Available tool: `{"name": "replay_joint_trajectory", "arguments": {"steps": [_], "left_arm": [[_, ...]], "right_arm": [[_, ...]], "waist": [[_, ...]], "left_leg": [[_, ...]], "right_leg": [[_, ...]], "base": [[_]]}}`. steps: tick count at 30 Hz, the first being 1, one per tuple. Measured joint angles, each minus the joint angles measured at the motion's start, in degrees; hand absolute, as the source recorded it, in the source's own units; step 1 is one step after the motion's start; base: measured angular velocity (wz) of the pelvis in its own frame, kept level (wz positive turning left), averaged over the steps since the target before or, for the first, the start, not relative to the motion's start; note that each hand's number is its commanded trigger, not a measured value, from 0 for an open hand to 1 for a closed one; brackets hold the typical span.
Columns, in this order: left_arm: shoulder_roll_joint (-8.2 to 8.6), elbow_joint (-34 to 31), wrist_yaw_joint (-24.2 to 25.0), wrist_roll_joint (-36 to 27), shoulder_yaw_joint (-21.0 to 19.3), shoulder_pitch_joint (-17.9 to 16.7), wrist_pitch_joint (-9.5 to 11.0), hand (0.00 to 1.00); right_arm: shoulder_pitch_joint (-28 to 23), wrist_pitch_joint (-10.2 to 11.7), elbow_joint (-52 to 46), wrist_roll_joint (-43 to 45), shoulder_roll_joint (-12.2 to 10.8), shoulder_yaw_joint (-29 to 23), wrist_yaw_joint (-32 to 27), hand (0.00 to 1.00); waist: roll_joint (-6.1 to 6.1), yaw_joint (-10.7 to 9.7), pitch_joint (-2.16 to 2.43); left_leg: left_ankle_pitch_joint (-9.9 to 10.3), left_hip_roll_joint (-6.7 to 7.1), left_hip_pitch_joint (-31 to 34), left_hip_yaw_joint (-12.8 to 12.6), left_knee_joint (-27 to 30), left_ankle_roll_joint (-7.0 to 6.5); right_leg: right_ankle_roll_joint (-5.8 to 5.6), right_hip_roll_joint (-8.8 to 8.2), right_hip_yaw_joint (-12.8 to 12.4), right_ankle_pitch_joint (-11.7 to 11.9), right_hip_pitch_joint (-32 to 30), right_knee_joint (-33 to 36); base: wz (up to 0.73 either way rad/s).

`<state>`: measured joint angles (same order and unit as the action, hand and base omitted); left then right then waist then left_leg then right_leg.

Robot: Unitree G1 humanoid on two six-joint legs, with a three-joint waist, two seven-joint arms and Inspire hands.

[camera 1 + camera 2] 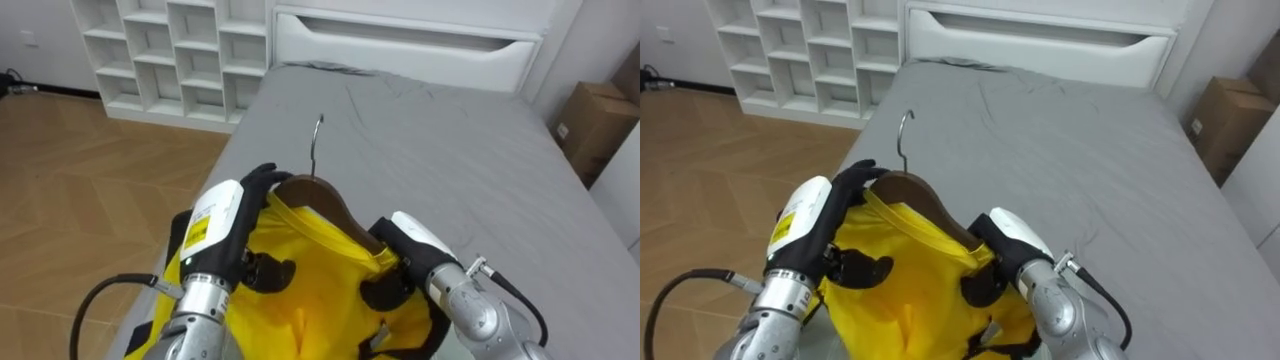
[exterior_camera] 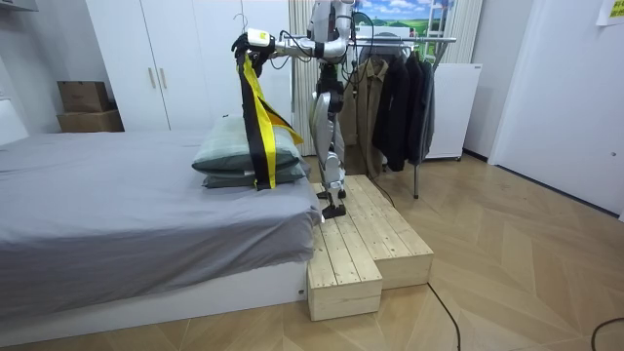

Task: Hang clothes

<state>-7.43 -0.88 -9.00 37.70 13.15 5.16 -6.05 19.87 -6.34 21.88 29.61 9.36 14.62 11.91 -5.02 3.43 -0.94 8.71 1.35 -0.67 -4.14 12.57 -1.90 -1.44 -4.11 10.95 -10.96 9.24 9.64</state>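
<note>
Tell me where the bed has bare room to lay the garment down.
The bed is bare from the hanger to the headboard. It is crowded at the near end: stacked pillows lie below the yellow garment, which the right hand grips on the hanger.

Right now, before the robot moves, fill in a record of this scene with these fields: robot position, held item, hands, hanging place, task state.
robot position: standing on the wooden platform beside the bed
held item: yellow garment on a wooden hanger, hook up, held over the bed
hands: left hand opening at one end of the hanger, right hand curled round the other end
hanging place: clothes rack with dark clothes, behind the robot
task state: garment not yet on the rack
</note>
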Motion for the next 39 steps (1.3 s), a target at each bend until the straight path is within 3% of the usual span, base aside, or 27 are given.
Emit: {"name": "replay_joint_trajectory", "arguments": {"steps": [9,15,21,24,26,30,34,39], "left_arm": [[-0.16,0.5,0.0,0.0,0.1,-0.1,-0.2,0.0],[-1.42,0.9,0.0,-2.6,0.0,-1.0,-0.5,0.0],[-1.57,0.9,0.0,-2.5,-0.4,-1.2,-0.5,0.0],[-1.55,0.9,0.0,-2.5,-1.5,-1.2,-0.5,0.0],[-1.61,0.9,0.0,-2.6,-1.8,-1.2,-0.5,0.0],[-1.55,1.0,-0.4,-5.3,-2.3,-1.9,0.0,0.0],[-1.55,6.2,-1.9,-8.9,-3.7,-3.1,0.3,0.0],[-1.39,14.3,-5.6,-14.7,-6.5,-6.1,1.4,0.0]], "right_arm": [[0.0,-0.8,1.2,-0.1,0.0,0.0,0.0,1.0],[-0.1,-1.3,1.0,0.1,0.3,-0.1,0.4,1.0],[-0.7,-1.2,-2.0,2.5,2.4,-1.3,1.4,1.0],[-1.6,-1.2,-4.3,3.2,3.0,-3.0,1.6,1.0],[-1.8,-1.1,-5.3,3.2,3.7,-3.1,1.6,1.0],[-4.3,-1.1,-9.4,4.0,4.9,-3.1,1.6,1.0],[-7.0,-0.9,-12.1,5.2,5.2,-3.5,0.7,1.0],[-13.6,-0.9,-18.1,7.4,5.3,-8.4,0.0,1.0]], "waist": [[0.03,-0.3,-0.02],[0.21,-1.2,0.0],[0.68,-2.1,0.19],[1.21,-2.8,0.5],[1.65,-2.9,0.77],[1.66,-2.5,0.79],[1.55,-3.3,0.75],[1.61,-3.3,0.78]], "left_leg": [[0.0,0.02,0.1,-0.1,-0.3,0.0],[0.0,0.13,0.5,-0.2,-0.3,-0.01],[0.0,0.17,1.2,-0.4,0.0,-0.01],[0.0,0.17,1.2,-0.4,0.1,-0.01],[0.0,0.1,0.6,-1.0,0.1,-0.01],[0.0,-0.22,-0.8,-2.3,-0.9,-0.01],[0.0,-0.49,-1.9,-3.7,-1.2,0.0],[0.1,-0.79,-2.0,-4.9,-1.4,-0.05]], "right_leg": [[0.0,-0.01,-0.1,0.0,-0.1,0.0],[0.0,-0.07,0.2,0.0,-0.5,0.0],[0.0,-0.13,0.0,0.0,-1.2,0.0],[0.0,-0.16,-0.1,0.0,-1.1,0.0],[-0.01,-0.2,-1.0,0.0,-1.0,0.0],[-0.01,-0.07,-2.6,0.0,-1.0,0.1],[0.06,0.04,-3.5,0.0,-0.4,0.2],[0.05,0.22,-5.4,0.0,-1.7,1.3]], "base": [[0.0],[0.01],[-0.01],[0.0],[-0.14],[-0.24],[-0.16],[-0.14]]}}
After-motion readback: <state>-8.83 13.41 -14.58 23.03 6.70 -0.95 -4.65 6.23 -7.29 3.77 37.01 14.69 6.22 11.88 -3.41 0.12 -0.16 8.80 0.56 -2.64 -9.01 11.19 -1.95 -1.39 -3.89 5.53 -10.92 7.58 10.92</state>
